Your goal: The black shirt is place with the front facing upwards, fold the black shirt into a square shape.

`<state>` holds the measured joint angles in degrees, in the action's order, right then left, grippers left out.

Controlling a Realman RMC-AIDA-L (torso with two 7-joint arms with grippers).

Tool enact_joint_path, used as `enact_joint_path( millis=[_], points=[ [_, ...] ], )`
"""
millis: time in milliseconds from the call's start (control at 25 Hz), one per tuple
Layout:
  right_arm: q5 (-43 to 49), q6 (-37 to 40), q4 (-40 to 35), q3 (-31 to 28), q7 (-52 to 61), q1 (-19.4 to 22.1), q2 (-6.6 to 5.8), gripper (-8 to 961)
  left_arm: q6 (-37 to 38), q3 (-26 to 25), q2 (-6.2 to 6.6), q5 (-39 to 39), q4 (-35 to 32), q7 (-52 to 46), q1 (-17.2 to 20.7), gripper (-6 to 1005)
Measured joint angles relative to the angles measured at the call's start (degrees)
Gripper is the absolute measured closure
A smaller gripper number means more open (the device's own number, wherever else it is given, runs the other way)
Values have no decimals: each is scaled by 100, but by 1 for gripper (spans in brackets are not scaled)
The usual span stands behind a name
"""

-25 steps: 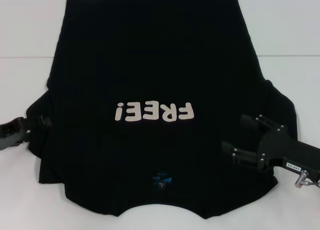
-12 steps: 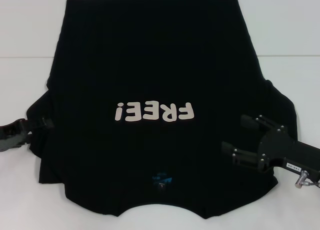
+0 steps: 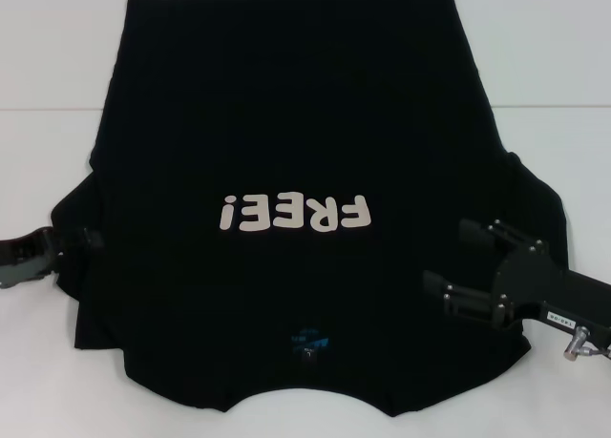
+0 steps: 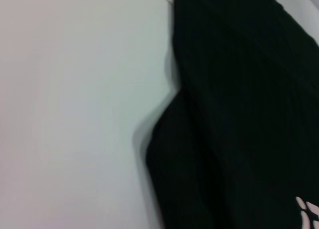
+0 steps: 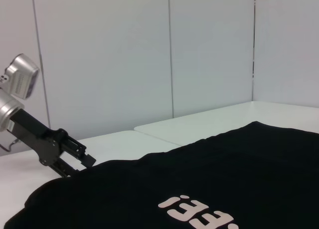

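On the white table (image 3: 38, 56), black shirt (image 3: 286, 123) face up, left gripper (image 3: 86, 238) open at its sleeve, right gripper (image 3: 449, 261) spread above it

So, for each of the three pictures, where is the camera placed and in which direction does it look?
Head view: from the robot's head, looking forward and down on the black shirt on the white table; left gripper at the shirt's left sleeve, right gripper open above the right side.
Left wrist view: close to the table, facing the shirt's edge; no fingers show.
Right wrist view: low, looking across the shirt at the left gripper.
All views share the shirt's white lettering.
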<state>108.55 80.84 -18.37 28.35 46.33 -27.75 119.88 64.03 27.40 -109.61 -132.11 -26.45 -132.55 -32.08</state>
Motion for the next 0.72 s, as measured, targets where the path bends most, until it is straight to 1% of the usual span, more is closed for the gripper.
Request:
enact_joint_path(
  millis=[120,320,400,600,720],
  points=[
    [0,33,-1,4,-4,7,0,0,-143,161,-8,0,-30,-80,-26,218],
    [0,82,-38,0,-1,39,-7,0,-202,207,-12,-10,-33,-91,-72,236],
    [0,85,-38,-3,-1,41,-8,0,-214,211,-4,-10,-26,-93,-82,452],
    [0,90,-35,-5,-3,42,-9,0,-262,245,0,-10,-11,-108,-87,695],
    [0,90,-35,-5,-1,42,-9,0,-275,267,1,-13,-11,-156,-88,806]
  ],
)
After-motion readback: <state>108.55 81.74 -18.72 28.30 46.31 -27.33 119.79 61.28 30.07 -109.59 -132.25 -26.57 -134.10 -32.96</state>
